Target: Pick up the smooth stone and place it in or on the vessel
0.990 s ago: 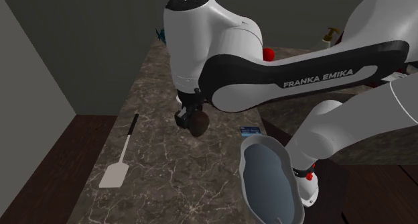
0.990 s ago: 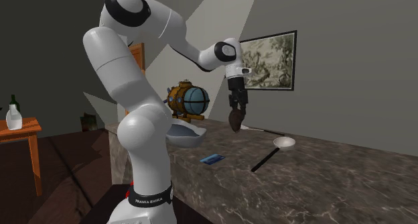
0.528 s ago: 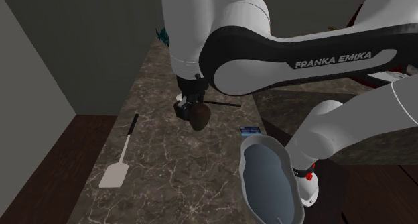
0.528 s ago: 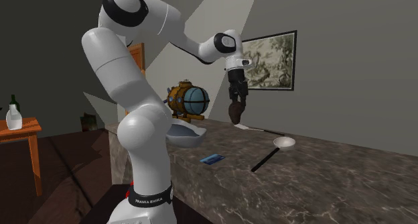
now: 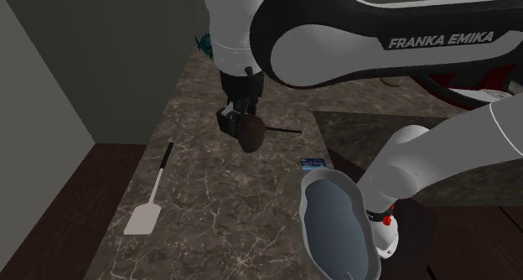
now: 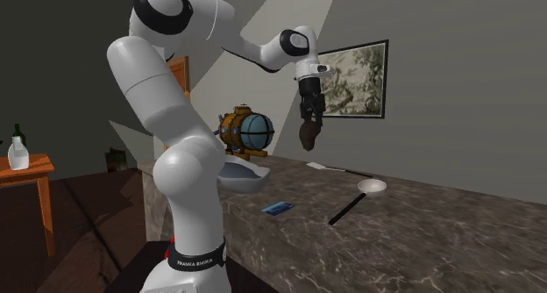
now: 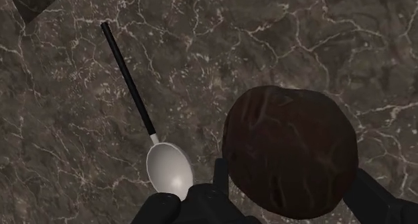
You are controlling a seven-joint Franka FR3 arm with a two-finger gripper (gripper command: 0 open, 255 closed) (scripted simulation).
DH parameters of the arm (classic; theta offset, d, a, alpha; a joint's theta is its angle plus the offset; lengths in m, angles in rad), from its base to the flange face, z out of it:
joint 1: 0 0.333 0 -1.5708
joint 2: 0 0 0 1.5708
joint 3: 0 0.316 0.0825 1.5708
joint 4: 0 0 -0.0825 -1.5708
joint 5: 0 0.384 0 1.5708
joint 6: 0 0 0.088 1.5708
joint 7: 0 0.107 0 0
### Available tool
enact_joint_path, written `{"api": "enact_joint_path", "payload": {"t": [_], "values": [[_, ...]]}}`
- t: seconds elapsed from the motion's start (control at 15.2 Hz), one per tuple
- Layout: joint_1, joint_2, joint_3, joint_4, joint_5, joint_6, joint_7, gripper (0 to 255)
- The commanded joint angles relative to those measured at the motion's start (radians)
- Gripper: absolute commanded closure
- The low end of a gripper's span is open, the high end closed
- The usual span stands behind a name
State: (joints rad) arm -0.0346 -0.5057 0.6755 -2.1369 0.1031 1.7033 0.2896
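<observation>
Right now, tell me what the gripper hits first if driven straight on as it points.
Probably the marble counter, touched by the held stone ahead of the gripper; the spoon lies just beside that line.

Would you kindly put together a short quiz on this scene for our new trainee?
1. True or false: the dark brown stone rests on the marble counter.
2. Which utensil lies on the counter under the gripper in the wrist view? A) spoon B) fork C) knife
3. Short answer: is the stone in the grey vessel yet?
Key: 1 false, the shut gripper holds it in the air. 2 A. 3 no.
</observation>
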Motion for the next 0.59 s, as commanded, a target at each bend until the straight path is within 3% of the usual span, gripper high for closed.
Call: {"api": "enact_joint_path", "payload": {"t": [0.0,0.53], "values": [[-0.002,0.001,-0.004,0.029,-0.003,-0.028,-0.002,255],[0.145,-0.283,-0.066,-0.127,0.109,-0.153,0.007,255]]}}
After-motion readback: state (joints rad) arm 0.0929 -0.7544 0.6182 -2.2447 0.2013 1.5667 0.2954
